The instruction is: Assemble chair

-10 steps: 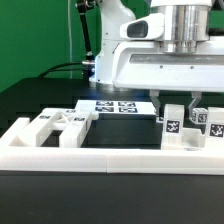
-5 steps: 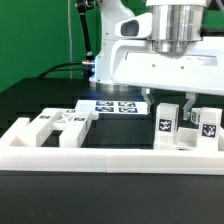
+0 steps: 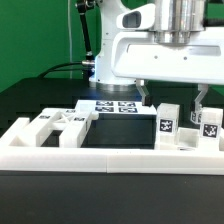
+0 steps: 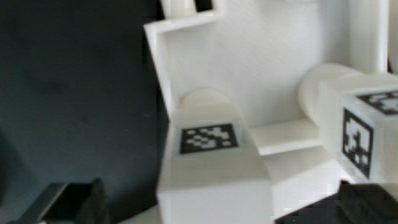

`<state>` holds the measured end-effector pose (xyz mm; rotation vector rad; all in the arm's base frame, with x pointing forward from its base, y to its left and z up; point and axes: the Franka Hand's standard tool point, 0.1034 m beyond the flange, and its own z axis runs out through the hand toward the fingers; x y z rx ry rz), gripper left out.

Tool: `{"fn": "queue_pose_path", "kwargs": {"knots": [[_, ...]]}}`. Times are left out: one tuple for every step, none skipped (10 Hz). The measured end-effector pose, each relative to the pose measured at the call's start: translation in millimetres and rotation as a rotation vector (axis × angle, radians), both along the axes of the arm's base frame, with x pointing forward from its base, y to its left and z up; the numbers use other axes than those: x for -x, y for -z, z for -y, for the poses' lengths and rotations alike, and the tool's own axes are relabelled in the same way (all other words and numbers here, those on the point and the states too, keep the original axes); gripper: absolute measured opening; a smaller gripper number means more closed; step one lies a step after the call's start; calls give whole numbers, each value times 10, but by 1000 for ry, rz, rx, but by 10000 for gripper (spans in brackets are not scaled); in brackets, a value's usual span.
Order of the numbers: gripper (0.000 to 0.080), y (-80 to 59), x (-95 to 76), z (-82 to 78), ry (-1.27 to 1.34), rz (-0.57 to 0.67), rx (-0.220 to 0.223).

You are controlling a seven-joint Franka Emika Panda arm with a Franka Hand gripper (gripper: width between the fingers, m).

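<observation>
My gripper (image 3: 173,98) is open and empty. It hangs just above an upright white chair piece (image 3: 167,125) with a square tag, and a finger stands to each side of that piece, higher than its top. A second tagged chair piece (image 3: 208,124) stands close on the exterior view's right. In the wrist view the same tagged piece (image 4: 214,140) fills the gap between the dark fingertips (image 4: 71,200) of my gripper (image 4: 217,208), untouched. The second piece (image 4: 365,120) is beside it. Notched chair blocks (image 3: 58,124) lie on the exterior view's left.
A long low white barrier wall (image 3: 100,156) runs along the front of the parts. The marker board (image 3: 115,106) lies flat behind them. The robot's base (image 3: 105,60) and cables stand at the back, on a black table against a green backdrop.
My gripper has risen and its fingers have spread wider. The two tagged upright pieces still show below it.
</observation>
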<state>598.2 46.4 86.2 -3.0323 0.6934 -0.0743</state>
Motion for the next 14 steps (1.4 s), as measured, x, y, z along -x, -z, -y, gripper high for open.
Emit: {"fn": "queue_pose_path", "kwargs": {"knots": [[648,-23,42,3,-14,-1,-1],[648,-25,73,7,-13,-4,-2],[649,-10,67,6,-13,-6,-1],[649,-7,69,7,-13,-6,-1],[649,-6,69,7,-13,-6,-1],[649,-5,70,7,-13,-6,-1],[649,-5,71,3,-14,-6,-1],[649,-15,98,-42,-26,-7,-4],[649,-19,154,-58,-62,20,-8],[649,47,238,-36,-83,45,-8],[649,135,275,-55,-87,46,-5],[649,230,273,-79,-94,53,3],[649,308,251,-91,-100,74,13],[649,371,244,-94,-103,79,18]]}}
